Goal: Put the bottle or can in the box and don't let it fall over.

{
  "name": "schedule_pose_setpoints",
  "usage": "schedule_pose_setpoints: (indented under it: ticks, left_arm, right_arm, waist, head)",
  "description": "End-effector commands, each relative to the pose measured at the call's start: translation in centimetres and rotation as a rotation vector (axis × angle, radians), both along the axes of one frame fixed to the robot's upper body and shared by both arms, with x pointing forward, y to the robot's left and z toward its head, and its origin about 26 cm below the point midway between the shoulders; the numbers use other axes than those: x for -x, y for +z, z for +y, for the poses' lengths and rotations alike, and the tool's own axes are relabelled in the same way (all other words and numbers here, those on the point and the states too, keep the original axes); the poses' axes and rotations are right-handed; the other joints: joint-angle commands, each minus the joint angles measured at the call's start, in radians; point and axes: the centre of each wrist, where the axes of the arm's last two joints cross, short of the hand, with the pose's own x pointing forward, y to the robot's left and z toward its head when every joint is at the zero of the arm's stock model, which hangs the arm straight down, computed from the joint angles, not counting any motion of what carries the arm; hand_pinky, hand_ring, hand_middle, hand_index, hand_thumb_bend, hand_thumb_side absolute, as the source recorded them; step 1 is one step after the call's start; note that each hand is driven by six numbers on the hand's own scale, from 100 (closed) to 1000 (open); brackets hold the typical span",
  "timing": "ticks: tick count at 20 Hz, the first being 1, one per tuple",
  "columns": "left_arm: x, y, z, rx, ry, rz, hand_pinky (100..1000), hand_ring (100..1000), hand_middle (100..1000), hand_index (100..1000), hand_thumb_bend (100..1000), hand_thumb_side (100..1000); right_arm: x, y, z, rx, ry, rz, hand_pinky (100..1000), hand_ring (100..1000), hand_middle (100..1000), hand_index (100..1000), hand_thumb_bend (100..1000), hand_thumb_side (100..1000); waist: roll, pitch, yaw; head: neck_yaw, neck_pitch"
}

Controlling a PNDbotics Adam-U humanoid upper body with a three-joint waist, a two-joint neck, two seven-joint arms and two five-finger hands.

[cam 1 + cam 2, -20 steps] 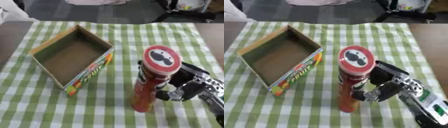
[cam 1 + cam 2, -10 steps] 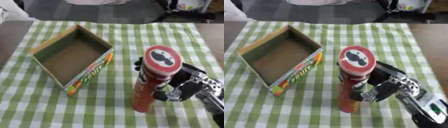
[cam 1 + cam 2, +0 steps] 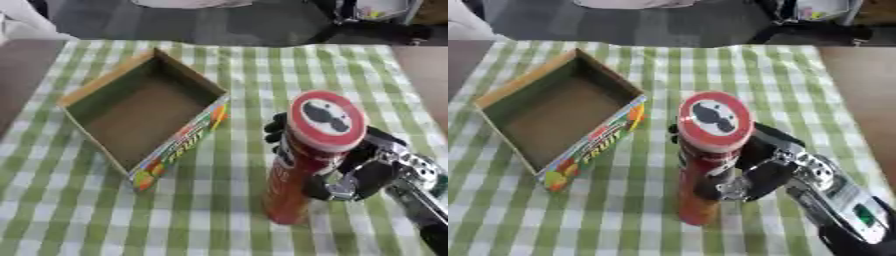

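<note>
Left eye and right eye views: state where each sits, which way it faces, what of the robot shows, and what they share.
Left eye view: in the head, looking down at the checked tablecloth; the right hand, open around the upright red can, comes in from the lower right.
Right eye view: beside it in the head, same downward look; more of the right forearm shows.
Shared: the can, the open cardboard box to its left, the cloth, the right hand. The left hand shows in neither.
</note>
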Motion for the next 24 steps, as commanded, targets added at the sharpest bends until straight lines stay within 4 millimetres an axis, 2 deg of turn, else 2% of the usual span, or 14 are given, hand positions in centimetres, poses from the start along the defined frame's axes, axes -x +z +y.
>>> schedule_pose_setpoints:
  ticks: [1, 18, 24]
  left_arm:
    - [0.09, 1.27, 0.05, -0.017, -0.008, -0.031, 761, 920, 838, 880, 597, 840]
    - [0.1, 1.11, 0.06, -0.007, -0.007, -0.028, 764, 917, 826, 869, 587, 839]
    - [0.11, 1.09, 0.07, -0.002, -0.006, -0.03, 763, 916, 823, 865, 580, 840]
  right_arm:
    - [-0.12, 0.69, 0.08, -0.01, 0.006, -0.011, 876, 875, 812, 891, 495, 100]
    - [-0.51, 0.3, 0.76, -0.013, 0.009, 0.017, 772, 733, 678, 803, 464, 100]
    - [-0.31, 0.05, 1.01, -0.026, 0.017, 0.025, 684, 640, 587, 735, 409, 100]
  waist:
    - [0.002, -0.011, 0.002]
    - [0.001, -0.008, 0.004]
    - [0.001, -0.007, 0.005]
  head:
    - [-0.004, -0.015]
    - [-0.005, -0.021]
    - [-0.006, -0.024]
